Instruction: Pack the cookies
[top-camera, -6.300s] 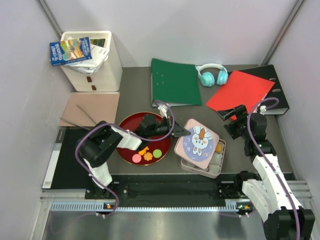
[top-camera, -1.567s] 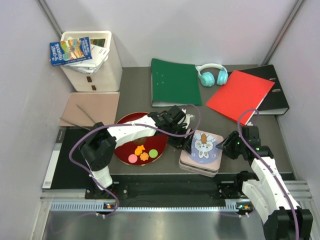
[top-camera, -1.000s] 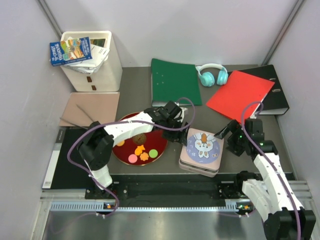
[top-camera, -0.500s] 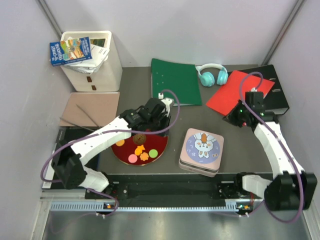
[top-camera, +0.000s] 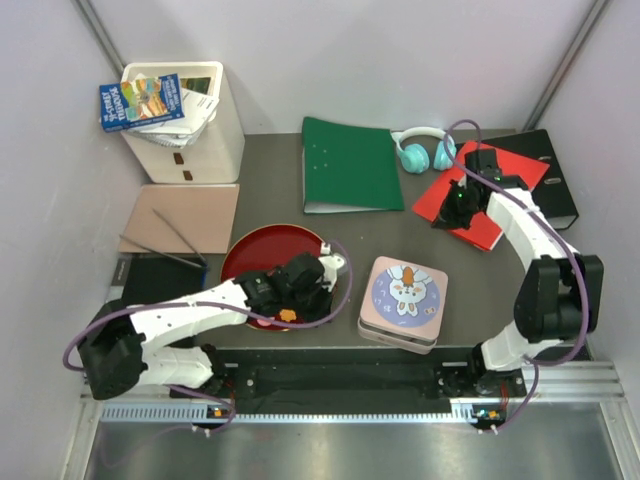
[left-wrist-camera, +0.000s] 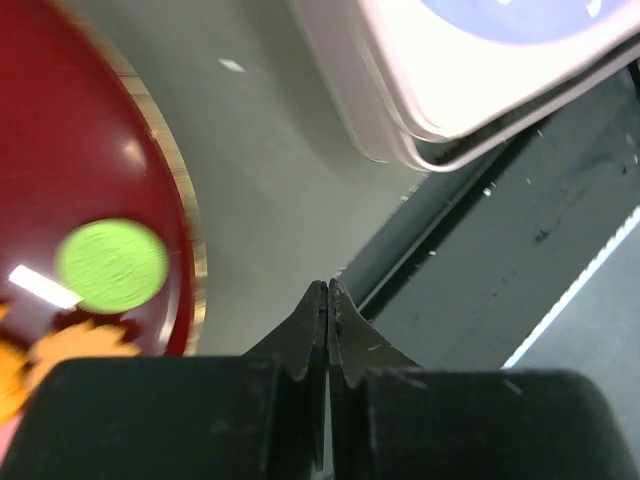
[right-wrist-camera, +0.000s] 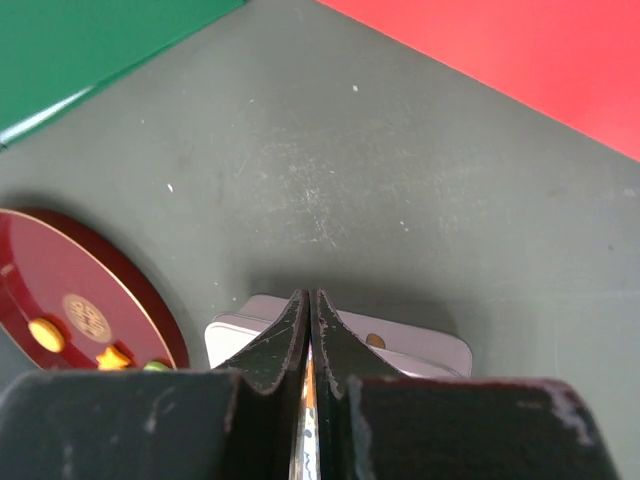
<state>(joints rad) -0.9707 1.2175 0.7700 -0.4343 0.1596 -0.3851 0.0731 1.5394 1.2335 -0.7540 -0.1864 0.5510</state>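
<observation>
A pink tin (top-camera: 405, 300) with a rabbit picture on its lid sits not quite closed at the front of the table. Left of it, on a red plate (top-camera: 262, 245), lie cookies: a green round (left-wrist-camera: 112, 265) and an orange flower (top-camera: 290, 315). My arm hides most of them from above. My left gripper (top-camera: 328, 297) lies low over the plate's right front edge, shut and empty (left-wrist-camera: 327, 288). My right gripper (top-camera: 440, 220) hangs shut and empty at the back right, by the red folder. It looks across at the tin (right-wrist-camera: 400, 345) and plate (right-wrist-camera: 130, 300).
A green folder (top-camera: 350, 165) and teal headphones (top-camera: 425, 150) lie at the back. A red folder (top-camera: 490, 185) rests on a black binder (top-camera: 555, 195) at the back right. A white bin (top-camera: 185, 130) holding books stands at the back left, with a tan mat (top-camera: 185, 215) in front.
Both grippers have gone from open to shut. The left arm pulled back low over the plate's front. The right arm swung from beside the tin to the back right. The tin's lid now sits on it slightly askew.
</observation>
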